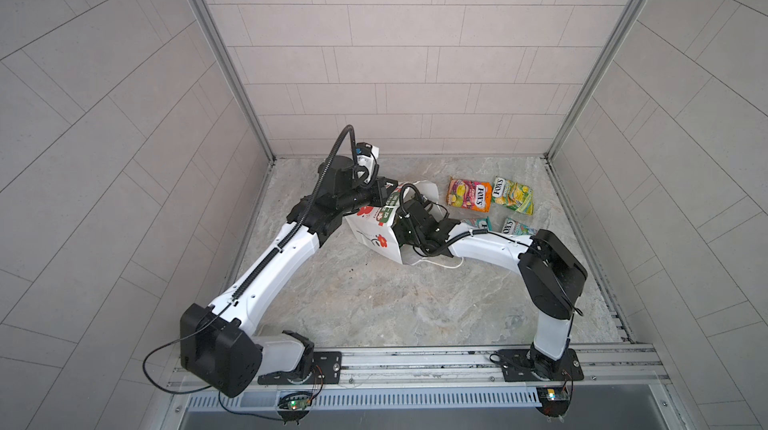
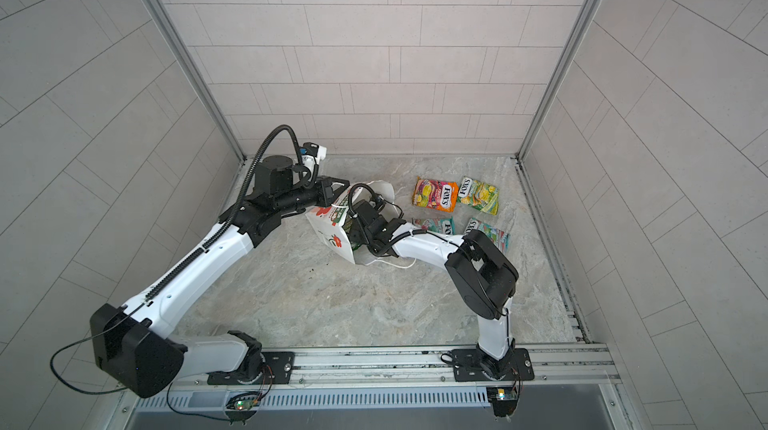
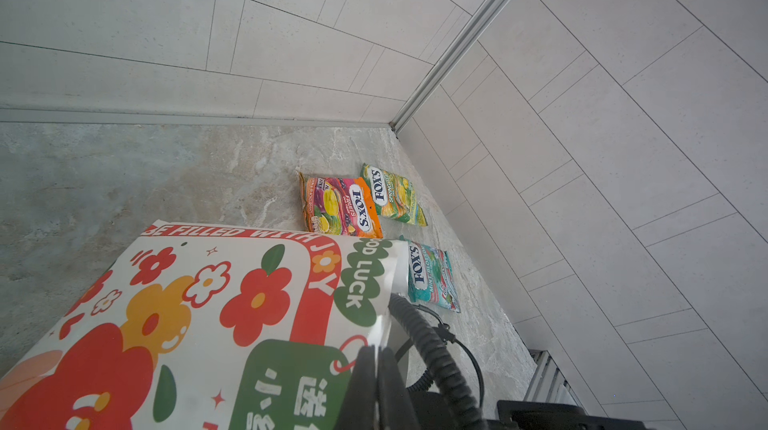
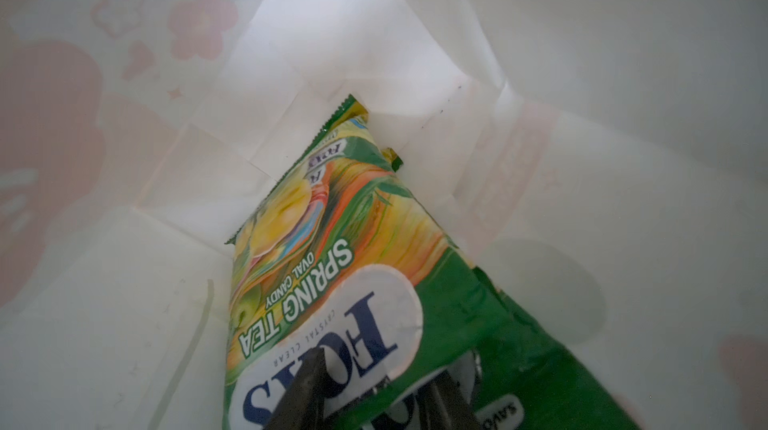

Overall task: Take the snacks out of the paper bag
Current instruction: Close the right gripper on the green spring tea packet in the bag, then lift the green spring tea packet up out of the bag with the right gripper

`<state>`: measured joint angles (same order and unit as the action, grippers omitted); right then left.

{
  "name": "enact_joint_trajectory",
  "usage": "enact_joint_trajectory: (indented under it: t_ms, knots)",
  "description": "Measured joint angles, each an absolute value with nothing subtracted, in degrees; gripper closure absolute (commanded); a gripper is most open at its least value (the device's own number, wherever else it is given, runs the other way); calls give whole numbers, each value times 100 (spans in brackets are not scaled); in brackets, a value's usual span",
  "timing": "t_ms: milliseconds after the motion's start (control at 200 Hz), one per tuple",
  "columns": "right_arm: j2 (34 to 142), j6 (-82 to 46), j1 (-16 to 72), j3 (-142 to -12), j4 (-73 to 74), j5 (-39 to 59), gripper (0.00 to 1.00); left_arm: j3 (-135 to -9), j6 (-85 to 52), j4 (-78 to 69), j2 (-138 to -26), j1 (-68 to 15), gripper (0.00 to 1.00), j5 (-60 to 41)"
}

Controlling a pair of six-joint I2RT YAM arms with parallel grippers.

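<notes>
The white paper bag [image 1: 372, 237] [image 2: 330, 237] with red flower print lies tipped over, its mouth facing right. My left gripper [image 3: 376, 355] [image 1: 383, 194] is shut on the bag's upper rim. My right gripper [image 4: 376, 370] is inside the bag with its fingers hidden in both top views. It is open over the near end of a green-yellow snack packet [image 4: 332, 241]. More snacks lie on the table to the right: an orange-pink one [image 1: 469, 196] [image 3: 338, 206], a green-yellow one [image 1: 513, 195] [image 3: 392, 195], a teal one [image 1: 478, 223] [image 3: 432, 276], and one [image 1: 516, 228] partly hidden behind my right arm.
The bag's white cord handle [image 1: 446, 266] trails on the marble tabletop [image 1: 374, 303] under my right forearm [image 1: 486, 245]. Tiled walls close in the back and both sides. A metal rail [image 1: 415, 359] with both arm bases runs along the front edge.
</notes>
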<state>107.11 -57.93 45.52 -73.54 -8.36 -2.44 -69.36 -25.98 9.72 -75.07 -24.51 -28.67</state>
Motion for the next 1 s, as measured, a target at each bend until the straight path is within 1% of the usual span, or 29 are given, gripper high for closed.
enact_joint_trajectory:
  t_ms: [130, 260, 335, 425, 641, 1001]
  knots:
    - [10842, -5833, 4508, -7465, -832, -252, 66, -6936, -2598, 972, -7507, -2451, 100, -2867]
    - [10986, -5857, 4486, -7596, -786, -220, 73, -6936, -2598, 972, -7507, -2451, 100, -2867]
    - [11037, -5824, 4482, -7620, -725, -132, 84, -6936, -2598, 972, -7505, -2451, 100, -2867]
    - [11048, -5778, 4469, -7623, -644, -10, 100, -6936, -2596, 972, -7502, -2451, 100, -2864]
    - [10884, -5577, 4445, -7384, -344, 222, 100, -6934, -2593, 987, -7498, -2451, 100, -2788]
    - [9695, -5175, 4427, -6707, -183, 416, 100, -6934, -2585, 1044, -7485, -2456, 100, -2565]
